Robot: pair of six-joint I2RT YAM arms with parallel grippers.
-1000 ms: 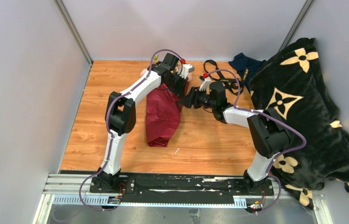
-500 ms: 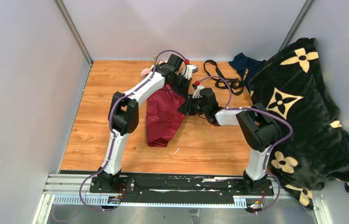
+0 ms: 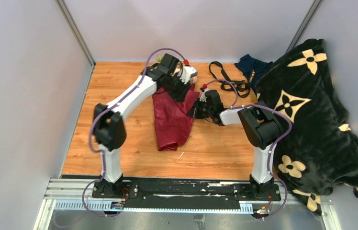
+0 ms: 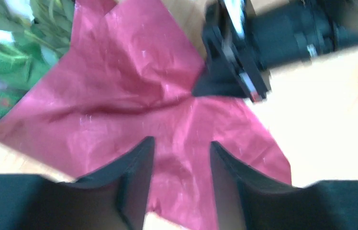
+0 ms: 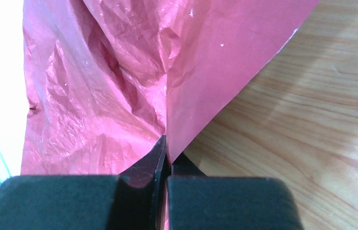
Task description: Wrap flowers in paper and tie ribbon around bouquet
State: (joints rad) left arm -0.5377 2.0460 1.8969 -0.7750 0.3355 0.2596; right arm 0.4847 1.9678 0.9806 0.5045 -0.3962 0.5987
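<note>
The right wrist view shows the right gripper (image 5: pixel 165 143) clenched on the paper (image 5: pixel 119 72) edge; the left gripper (image 4: pixel 179 148) hangs open over it. Paper lies lengthwise far-to-near, flowers (image 4: pixel 5 52) at its far end

Tabletop (image 3: pixel 215 148) lies open at 5 o'clock of the paper (image 3: pixel 172 124); black blanket (image 3: pixel 311 110) crowds 3 o'clock, ribbon (image 3: pixel 237 87) 1 o'clock.

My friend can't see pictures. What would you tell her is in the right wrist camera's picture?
The right hand is pinched shut on a fold of the crinkly red paper, which fills the upper left of the view. Bare wooden table shows on the right.
</note>
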